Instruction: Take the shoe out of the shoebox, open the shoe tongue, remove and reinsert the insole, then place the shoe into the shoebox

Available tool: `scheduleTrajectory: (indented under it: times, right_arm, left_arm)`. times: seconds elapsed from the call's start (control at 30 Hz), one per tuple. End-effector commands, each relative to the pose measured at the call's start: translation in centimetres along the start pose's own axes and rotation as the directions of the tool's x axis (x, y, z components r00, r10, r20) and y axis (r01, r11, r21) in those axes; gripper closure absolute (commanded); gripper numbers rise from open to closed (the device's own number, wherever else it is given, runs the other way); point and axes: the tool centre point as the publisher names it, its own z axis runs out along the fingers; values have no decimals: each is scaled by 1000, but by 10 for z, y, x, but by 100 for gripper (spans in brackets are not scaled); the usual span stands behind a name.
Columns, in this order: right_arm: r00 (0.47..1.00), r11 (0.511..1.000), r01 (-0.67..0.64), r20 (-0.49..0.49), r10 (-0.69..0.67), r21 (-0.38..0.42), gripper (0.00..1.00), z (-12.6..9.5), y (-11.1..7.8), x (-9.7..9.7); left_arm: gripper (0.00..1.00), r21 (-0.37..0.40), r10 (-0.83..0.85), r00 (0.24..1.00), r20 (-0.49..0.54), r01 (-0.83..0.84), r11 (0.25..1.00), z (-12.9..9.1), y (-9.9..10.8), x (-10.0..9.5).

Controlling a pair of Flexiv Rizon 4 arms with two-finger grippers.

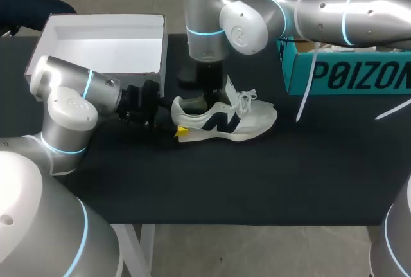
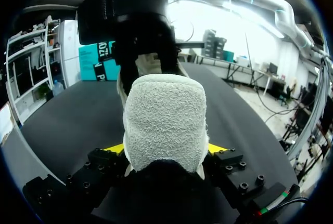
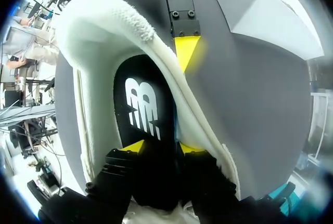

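Observation:
A white sneaker [image 1: 225,119] with a dark side logo lies on the black table [image 1: 257,180], toe to the right. My left gripper [image 1: 173,126] is shut on its heel. In the left wrist view the towelling heel [image 2: 164,120] sits between the yellow tips of that left gripper [image 2: 165,148]. My right gripper [image 1: 212,97] reaches down into the shoe's mouth. In the right wrist view the right gripper [image 3: 163,147] has its tips apart over the black insole [image 3: 143,104], which lies inside the shoe. One left fingertip [image 3: 186,51] presses the heel's outside.
An open white box [image 1: 96,49] stands at the back left, just behind my left gripper. A teal box [image 1: 347,74] stands at the back right, under my right arm, with white cable ties hanging off that arm. The table's front half is bare black cloth.

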Motion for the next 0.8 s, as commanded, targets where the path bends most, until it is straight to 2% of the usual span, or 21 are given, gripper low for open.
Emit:
scheduleTrajectory:
  times: [0.03,0.3,0.6,0.73,0.8]
  right_arm:
    - [1000,1000,1,-15,-1,2,60,14,5,-4]
    - [998,1000,-1,-56,1,-5,58,20,8,5]
    - [996,1000,-5,-84,5,-3,52,27,9,16]
    - [997,1000,-23,-78,22,-12,42,28,7,17]
    - [997,999,-29,-74,28,-15,50,32,7,17]
  left_arm:
    - [100,-2,1,1000,-2,-1,1000,1,0,1]
    - [100,-2,1,1000,-2,-1,1000,1,0,1]
    - [100,-2,1,1000,-2,-1,1000,1,0,1]
    - [100,-2,1,1000,-2,-1,1000,1,0,1]
    - [100,-2,1,1000,-2,-1,1000,1,0,1]
